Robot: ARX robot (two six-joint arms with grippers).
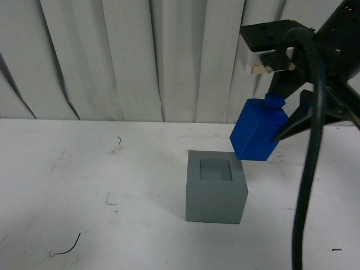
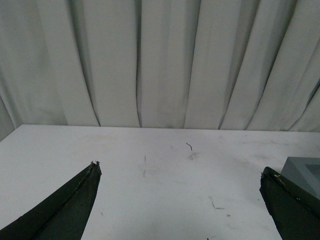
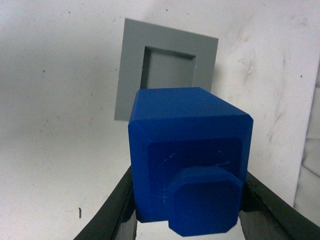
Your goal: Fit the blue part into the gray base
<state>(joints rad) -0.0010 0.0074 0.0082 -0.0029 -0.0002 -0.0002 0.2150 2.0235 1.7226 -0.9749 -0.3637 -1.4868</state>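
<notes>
I have right gripper (image 3: 190,175) clamped on blue part (image 1: 257,132), tilted, just above gray base (image 1: 216,194) far-right corner; left gripper (image 2: 180,168) gapes empty.

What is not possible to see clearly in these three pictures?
- Front view: the blue part covers the far right corner of the gray base; any gap is unclear.
- Right wrist view: the blue part hides part of the recess.
- Left wrist view: the frame edge and left tool cut off the gray base.
</notes>
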